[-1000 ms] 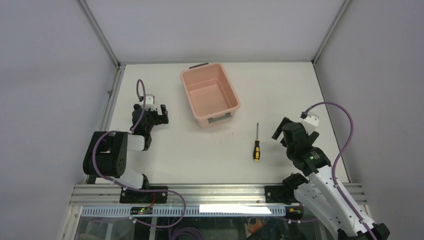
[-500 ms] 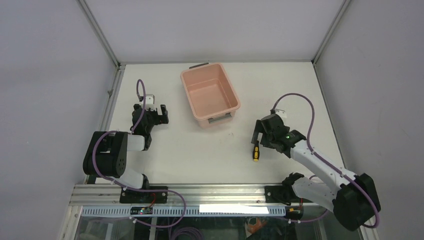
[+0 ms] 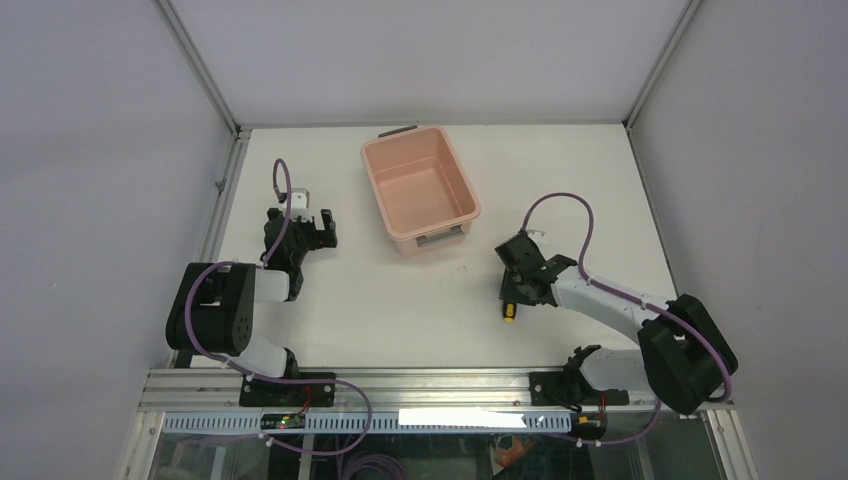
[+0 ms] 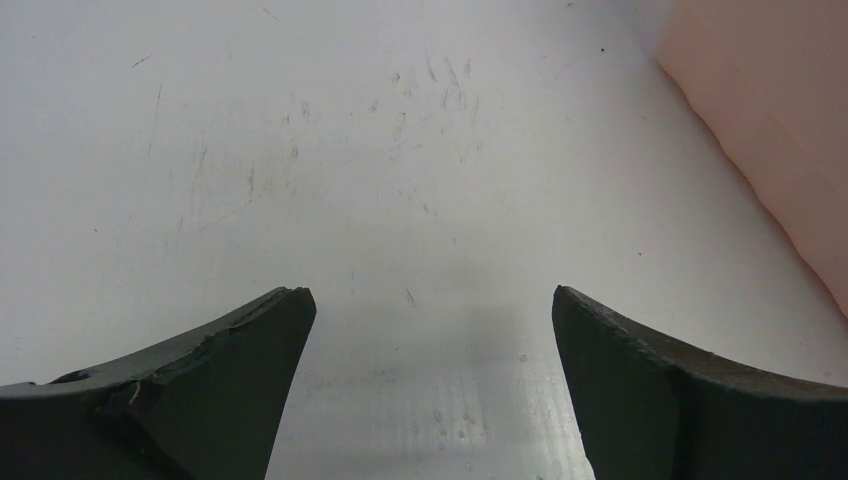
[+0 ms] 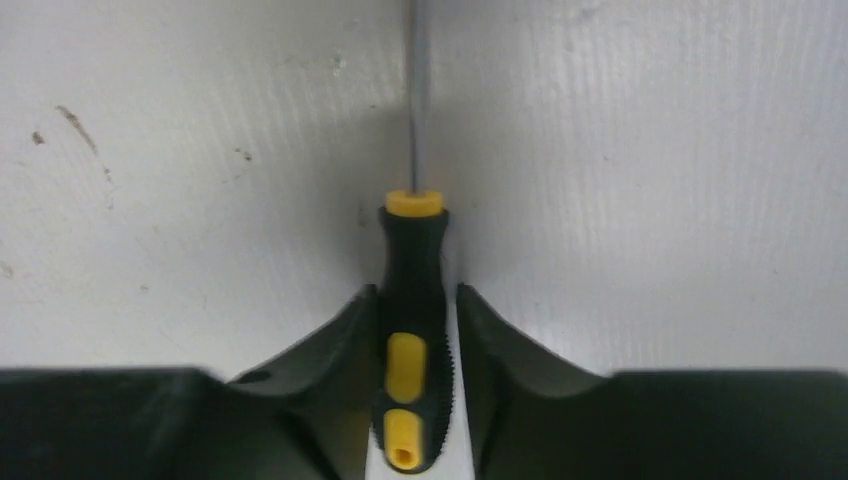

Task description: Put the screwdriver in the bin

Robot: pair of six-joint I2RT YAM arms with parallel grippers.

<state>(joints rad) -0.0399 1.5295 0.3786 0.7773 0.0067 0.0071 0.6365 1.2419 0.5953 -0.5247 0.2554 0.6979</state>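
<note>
Screwdriver [image 5: 412, 275] lies flat on the white table [image 3: 400, 310], a bit right of the middle, its black-and-yellow handle towards the near edge and its thin shaft pointing away to the far side. The right gripper [image 5: 417, 300] is down over it, a finger on either side of the handle. On the left of the wrist view the finger sits against the rubber; on the right a thin strip of table shows between finger and handle, so the jaws are drawn in close but not quite pinching. From above, only the yellow butt end pokes out on the near side.

Over on the left, the left gripper [image 4: 430, 293] hangs low above scuffed table with its fingers spread wide and nothing between them. A pink edge shows at the right of its view.

Further back, near the middle, stands the bin [image 3: 461, 170], set at a slight angle, a grey clip [image 3: 438, 238] on its near short end and another [image 3: 397, 131] on the far one. Only its own pink floor shows inside. It sits apart from the screwdriver, beyond and to the left of it.
</note>
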